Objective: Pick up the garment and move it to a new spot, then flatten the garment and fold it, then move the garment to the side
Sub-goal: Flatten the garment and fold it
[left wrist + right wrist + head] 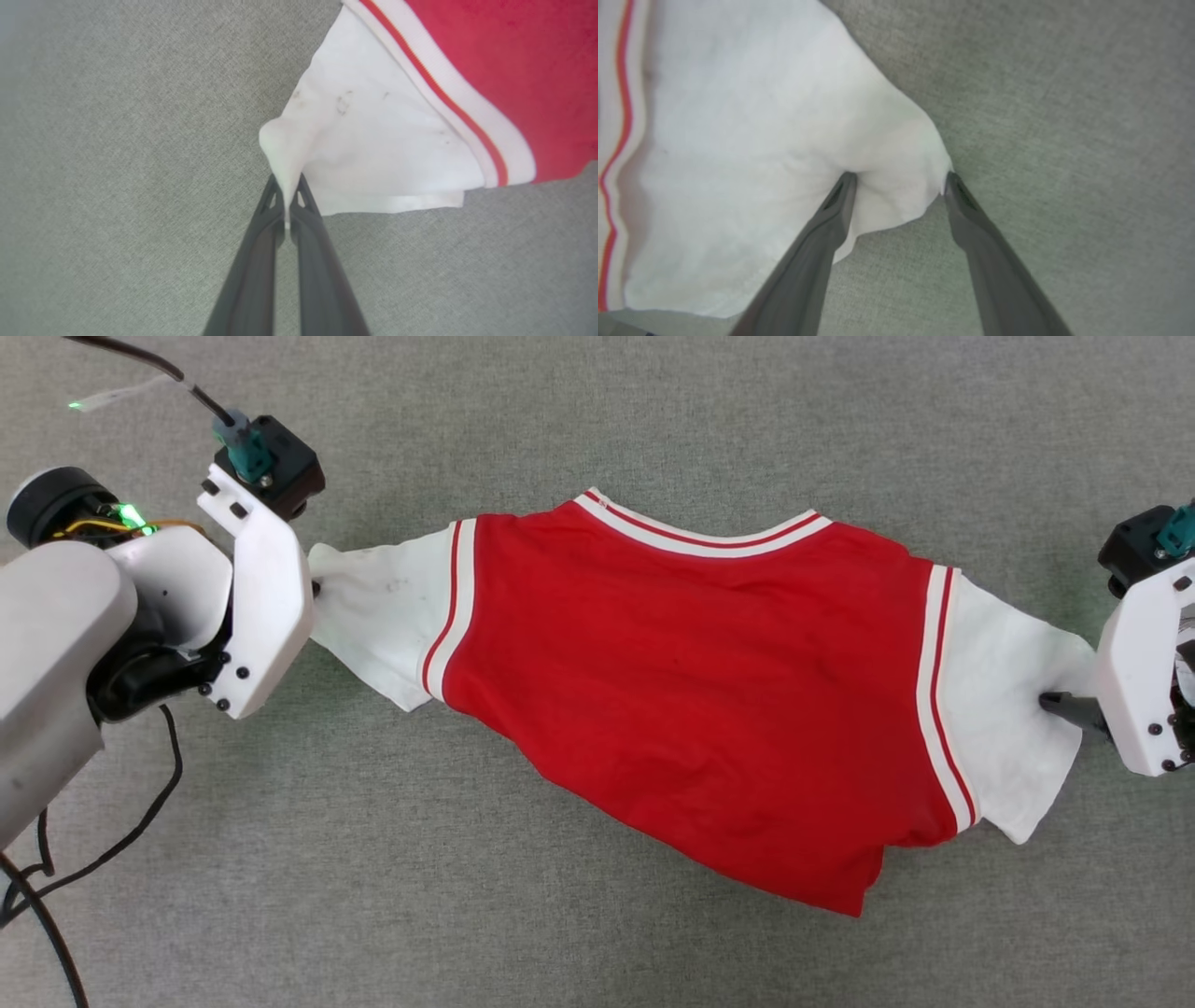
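Observation:
The garment (691, 681), a red jersey T-shirt with white sleeves and red-and-white striped trim, lies spread across the grey surface with its collar toward the far side. My left gripper (316, 586) is at the tip of the left white sleeve. In the left wrist view that gripper (286, 184) is shut on a pinched fold of the sleeve (373, 140). My right gripper (1055, 702) sits at the outer edge of the right sleeve. In the right wrist view its jaws (899, 179) stand wide open on either side of a corner of the white sleeve (738, 140).
A grey woven surface (597, 420) lies all around the garment. Black cables (112, 849) trail at the lower left beside my left forearm (56, 644).

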You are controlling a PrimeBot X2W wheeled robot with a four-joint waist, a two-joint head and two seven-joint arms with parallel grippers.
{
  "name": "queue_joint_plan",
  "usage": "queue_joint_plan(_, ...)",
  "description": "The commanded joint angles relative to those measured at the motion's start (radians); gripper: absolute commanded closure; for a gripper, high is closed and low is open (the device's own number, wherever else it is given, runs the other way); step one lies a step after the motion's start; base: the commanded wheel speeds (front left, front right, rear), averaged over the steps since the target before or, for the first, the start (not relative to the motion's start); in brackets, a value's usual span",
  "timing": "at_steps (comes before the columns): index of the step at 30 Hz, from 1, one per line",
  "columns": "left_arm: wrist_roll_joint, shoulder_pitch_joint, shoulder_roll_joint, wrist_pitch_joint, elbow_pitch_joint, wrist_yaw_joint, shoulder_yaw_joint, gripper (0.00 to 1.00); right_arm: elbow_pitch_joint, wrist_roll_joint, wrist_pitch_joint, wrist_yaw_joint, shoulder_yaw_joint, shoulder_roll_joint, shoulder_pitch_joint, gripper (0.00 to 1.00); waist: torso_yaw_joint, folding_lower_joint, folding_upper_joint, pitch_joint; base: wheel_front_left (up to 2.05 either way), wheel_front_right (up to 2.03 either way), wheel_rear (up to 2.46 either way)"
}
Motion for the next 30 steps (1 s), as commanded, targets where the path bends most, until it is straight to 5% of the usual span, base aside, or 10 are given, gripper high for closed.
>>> queue_joint_plan(1,-0.001,0.014,-0.006,-0.010,0.007,-0.001,-0.002,1.00,0.022,0.013,-0.020,0.000,0.045,0.060,0.040,1.00,-0.003,0.0001,-0.0001,-0.014,0.00,0.00,0.00)
queue_joint_plan(9,-0.010,0.016,-0.007,-0.070,-0.007,-0.002,0.000,1.00,-0.036,0.025,-0.184,0.000,0.028,-0.027,-0.056,1.00,0.002,0.0001,-0.0001,-0.116,0.00,0.00,0.00)
queue_joint_plan(18,0.000,-0.032,0.065,-0.155,-0.128,-0.001,0.027,1.00,-0.142,0.029,-0.337,0.000,0.018,-0.095,-0.140,1.00,-0.001,0.0001,-0.0001,-0.201,0.00,0.00,0.00)
queue_joint_plan(23,0.036,-0.118,0.082,-0.219,-0.168,0.009,0.092,1.00,-0.161,-0.021,-0.429,0.000,-0.019,-0.071,-0.255,1.00,0.002,0.0001,-0.0001,-0.221,0.00,0.00,0.00)
queue_joint_plan(30,0.072,-0.234,0.037,-0.269,-0.121,0.015,0.153,1.00,-0.083,-0.094,-0.481,0.000,-0.076,0.006,-0.419,1.00,0.012,0.0001,-0.0001,-0.183,0.00,0.00,0.00)
